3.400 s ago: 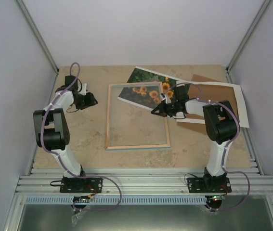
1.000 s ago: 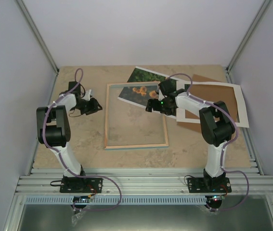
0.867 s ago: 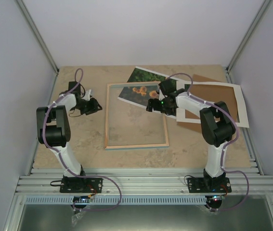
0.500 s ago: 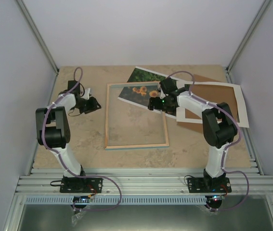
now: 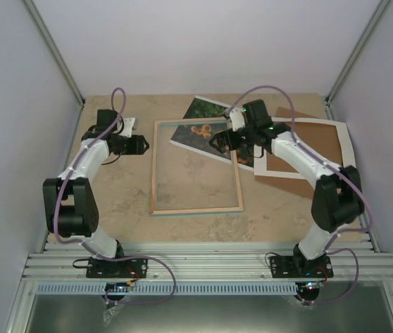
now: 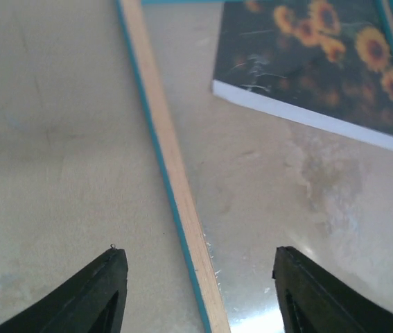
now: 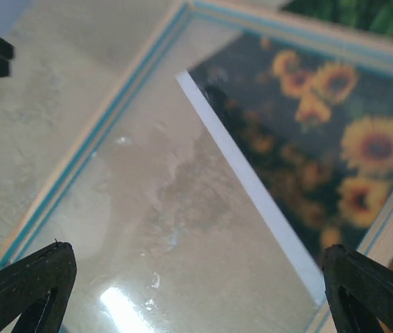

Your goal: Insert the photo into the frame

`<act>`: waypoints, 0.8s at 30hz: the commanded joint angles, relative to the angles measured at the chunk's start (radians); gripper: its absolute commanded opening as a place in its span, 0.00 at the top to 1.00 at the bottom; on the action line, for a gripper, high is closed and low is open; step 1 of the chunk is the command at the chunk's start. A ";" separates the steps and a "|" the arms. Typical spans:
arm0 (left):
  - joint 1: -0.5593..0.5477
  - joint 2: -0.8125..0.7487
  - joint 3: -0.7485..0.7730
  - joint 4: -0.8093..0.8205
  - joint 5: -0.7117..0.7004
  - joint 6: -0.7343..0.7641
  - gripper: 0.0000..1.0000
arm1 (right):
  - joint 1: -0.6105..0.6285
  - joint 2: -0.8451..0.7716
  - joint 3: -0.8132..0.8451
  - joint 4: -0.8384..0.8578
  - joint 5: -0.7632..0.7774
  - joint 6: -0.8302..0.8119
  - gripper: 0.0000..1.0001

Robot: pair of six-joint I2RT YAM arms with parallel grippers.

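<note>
My left claw (image 6: 199, 253) had just opened wider, empty, by the frame (image 5: 154, 173) at nine o'clock, while my right claw (image 7: 196, 250) opened wide, empty, so the photo (image 5: 206, 111) still lay underneath.

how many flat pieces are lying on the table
4: the frame mid-table; the photo partly under its far right corner; the white mat on the right; the brown backing board under that mat. More could hide beneath.
</note>
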 commanded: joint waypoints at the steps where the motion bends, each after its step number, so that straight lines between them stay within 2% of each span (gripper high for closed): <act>1: -0.018 -0.094 -0.012 0.009 -0.031 0.108 0.35 | -0.058 -0.136 -0.041 0.078 -0.070 -0.238 0.02; 3: -0.040 -0.130 -0.001 0.002 -0.029 0.132 0.24 | -0.092 -0.184 -0.057 0.079 -0.076 -0.310 0.02; 5: -0.054 -0.163 0.012 -0.009 -0.023 0.156 0.02 | -0.127 -0.225 -0.074 0.067 -0.083 -0.377 0.02; 9: -0.062 -0.174 0.043 -0.049 -0.026 0.170 0.01 | -0.227 -0.306 -0.114 -0.041 -0.156 -0.582 0.02; 11: -0.064 -0.172 0.047 -0.067 -0.019 0.161 0.01 | -0.269 -0.338 -0.129 -0.117 -0.132 -0.682 0.02; 15: -0.071 -0.183 0.014 -0.062 0.019 0.140 0.01 | -0.328 -0.403 -0.197 -0.247 0.005 -0.905 0.04; 18: -0.086 -0.197 -0.004 -0.044 0.015 0.137 0.00 | -0.397 -0.500 -0.337 -0.241 0.155 -1.049 0.07; 21: -0.088 -0.202 0.001 -0.046 0.015 0.136 0.01 | -0.551 -0.581 -0.470 -0.205 0.226 -1.220 0.07; 24: -0.090 -0.195 0.013 -0.054 0.030 0.133 0.01 | -0.754 -0.619 -0.541 -0.160 0.211 -1.375 0.08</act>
